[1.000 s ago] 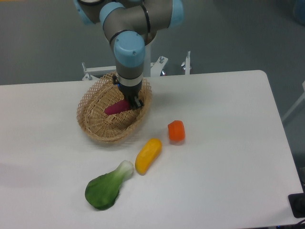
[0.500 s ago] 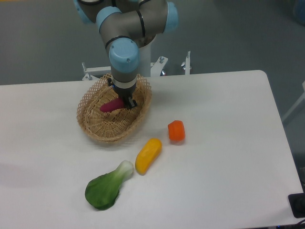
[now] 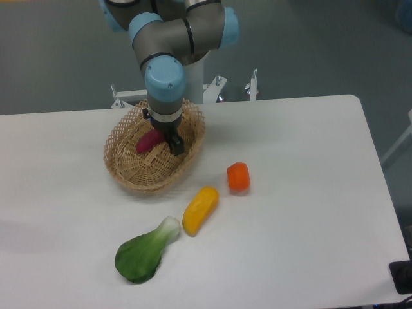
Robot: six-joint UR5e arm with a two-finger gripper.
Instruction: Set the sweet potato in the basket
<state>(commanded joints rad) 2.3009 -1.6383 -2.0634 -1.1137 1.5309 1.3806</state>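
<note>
While the arm reaches down from the back of the table, the fixed camera shows the gripper (image 3: pixel 172 143) inside the basket (image 3: pixel 122 161), low over the woven floor near the rear wall. The sweet potato (image 3: pixel 150 140) is at the fingers' left side, its purple body poking out leftward and tilted, one end under the wrist. Compared with a second ago, the gripper and potato have shifted a little toward the back left of the basket, and less of the potato shows now. That reads as the final settling of the drop-off: the potato is already within the rim, so the task looks close to done, with only the lift out left. The fingers have let the potato go, but I cannot say if the potato rests on the basket floor.

As for containers, the basket is the only one here, and the potato is the only thing seen in it.

Outside it on the white table (image 3: pixel 309 212) lie an orange chunk (image 3: pixel 238 176), a yellow vegetable (image 3: pixel 200 209) just beside and below it, and a leafy green vegetable (image 3: pixel 145 252) nearest the camera, all where they lay a second ago.
</note>
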